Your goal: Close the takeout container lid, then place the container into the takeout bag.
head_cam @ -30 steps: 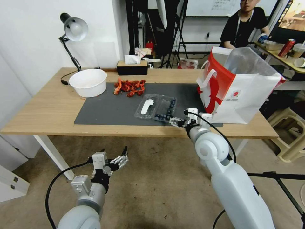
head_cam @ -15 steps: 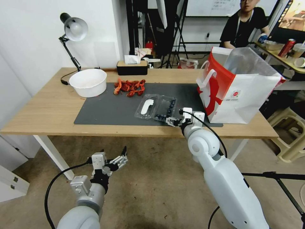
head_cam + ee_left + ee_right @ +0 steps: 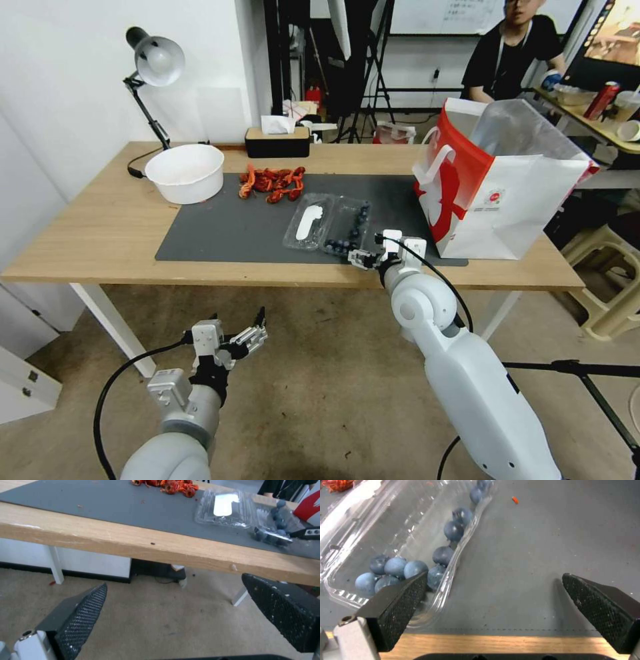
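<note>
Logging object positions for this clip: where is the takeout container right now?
In the head view, the takeout container lies open on the grey mat, its lid flat toward the robot's left, the open right hand at its near corner.

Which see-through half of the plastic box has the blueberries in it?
The half of the clear plastic clamshell container nearer the open right gripper and the white-and-red paper bag. Dark blueberries line it; the other half, the lid, carries only a white sticker.
</note>
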You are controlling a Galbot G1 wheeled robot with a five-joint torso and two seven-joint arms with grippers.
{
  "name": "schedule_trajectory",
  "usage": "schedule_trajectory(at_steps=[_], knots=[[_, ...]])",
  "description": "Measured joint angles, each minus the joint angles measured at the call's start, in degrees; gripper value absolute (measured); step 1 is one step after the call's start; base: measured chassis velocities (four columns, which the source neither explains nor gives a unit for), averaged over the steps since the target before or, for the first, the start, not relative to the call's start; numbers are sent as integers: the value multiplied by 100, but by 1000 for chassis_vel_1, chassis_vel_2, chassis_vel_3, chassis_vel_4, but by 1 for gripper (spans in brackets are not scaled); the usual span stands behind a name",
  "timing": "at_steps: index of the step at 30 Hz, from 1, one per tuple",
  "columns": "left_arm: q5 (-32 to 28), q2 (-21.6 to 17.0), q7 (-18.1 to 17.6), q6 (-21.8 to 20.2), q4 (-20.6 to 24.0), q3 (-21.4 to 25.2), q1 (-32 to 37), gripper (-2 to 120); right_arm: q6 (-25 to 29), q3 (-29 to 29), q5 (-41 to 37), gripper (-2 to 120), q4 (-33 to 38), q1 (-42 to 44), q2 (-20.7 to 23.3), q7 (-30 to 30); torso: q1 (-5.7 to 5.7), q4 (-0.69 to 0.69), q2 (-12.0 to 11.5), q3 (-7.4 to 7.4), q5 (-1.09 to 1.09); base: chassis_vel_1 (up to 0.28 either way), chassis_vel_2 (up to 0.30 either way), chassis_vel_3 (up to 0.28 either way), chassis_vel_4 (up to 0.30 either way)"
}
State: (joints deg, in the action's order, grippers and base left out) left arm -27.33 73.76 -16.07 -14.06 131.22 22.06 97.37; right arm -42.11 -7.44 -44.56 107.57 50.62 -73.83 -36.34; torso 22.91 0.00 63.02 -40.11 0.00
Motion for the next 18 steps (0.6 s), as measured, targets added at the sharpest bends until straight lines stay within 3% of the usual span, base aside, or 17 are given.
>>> schedule_trajectory(at_steps=[18], knots=[[7, 8, -7, 43, 20, 14, 3, 100, 3, -34, -323, 100, -18, -127, 184, -184, 0, 0, 0, 0, 0, 0, 0, 0, 0]])
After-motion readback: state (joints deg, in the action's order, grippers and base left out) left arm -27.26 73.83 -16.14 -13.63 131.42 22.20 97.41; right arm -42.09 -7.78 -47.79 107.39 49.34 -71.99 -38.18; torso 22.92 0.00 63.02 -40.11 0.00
